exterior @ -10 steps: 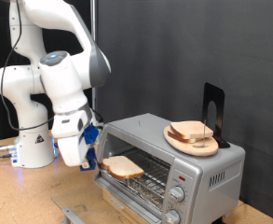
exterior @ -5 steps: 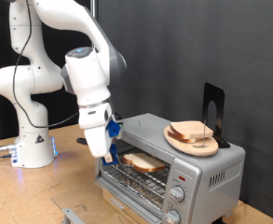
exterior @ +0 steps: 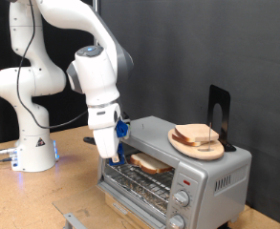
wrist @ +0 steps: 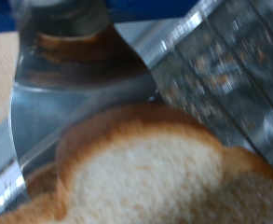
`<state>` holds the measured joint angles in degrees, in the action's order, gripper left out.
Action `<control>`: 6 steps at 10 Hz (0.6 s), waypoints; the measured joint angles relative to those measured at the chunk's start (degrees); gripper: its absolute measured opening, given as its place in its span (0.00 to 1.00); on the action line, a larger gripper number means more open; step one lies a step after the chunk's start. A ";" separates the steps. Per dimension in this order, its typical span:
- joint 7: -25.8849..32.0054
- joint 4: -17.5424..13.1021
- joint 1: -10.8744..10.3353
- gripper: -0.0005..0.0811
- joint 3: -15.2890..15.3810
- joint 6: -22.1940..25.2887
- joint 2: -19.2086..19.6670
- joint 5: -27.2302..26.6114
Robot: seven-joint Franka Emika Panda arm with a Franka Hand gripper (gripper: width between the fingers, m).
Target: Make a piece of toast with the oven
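Observation:
The piece of toast (exterior: 151,163) lies flat on a spatula above the wire rack inside the silver oven (exterior: 216,172), whose front stands open. My gripper (exterior: 111,156) hangs at the oven's mouth on the exterior view's left, right beside the slice's near edge; whether the fingers touch it is hidden. In the wrist view the toast (wrist: 145,173) fills the lower part of the picture, blurred and very close, with the oven's shiny metal inside (wrist: 71,103) behind it. The blue fingers show at the top edge there.
A wooden plate (exterior: 181,144) with matching bread slices (exterior: 197,135) sits on top of the oven, with a black stand (exterior: 217,110) behind it. Round knobs (exterior: 182,190) are on the oven's front right. The robot's base (exterior: 34,148) stands on the wooden table at the left.
My gripper has carried the slice from in front of the oven rightwards into its opening. In the last half second it barely moved and rose slightly; the slice still rests on the spatula.

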<state>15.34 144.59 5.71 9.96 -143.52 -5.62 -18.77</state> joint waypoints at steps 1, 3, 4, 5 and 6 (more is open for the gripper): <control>-0.77 0.83 0.24 0.58 0.00 -1.65 0.00 2.88; -0.90 1.73 0.34 0.58 -0.06 -3.85 0.00 4.05; -0.80 1.70 0.34 0.58 -0.17 -3.86 -0.01 4.05; -0.67 1.69 0.34 0.58 -0.28 -3.86 -0.02 4.04; -0.64 1.69 0.35 0.58 -0.33 -3.86 -0.04 4.03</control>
<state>14.70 146.28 6.06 9.62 -147.38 -5.66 -14.73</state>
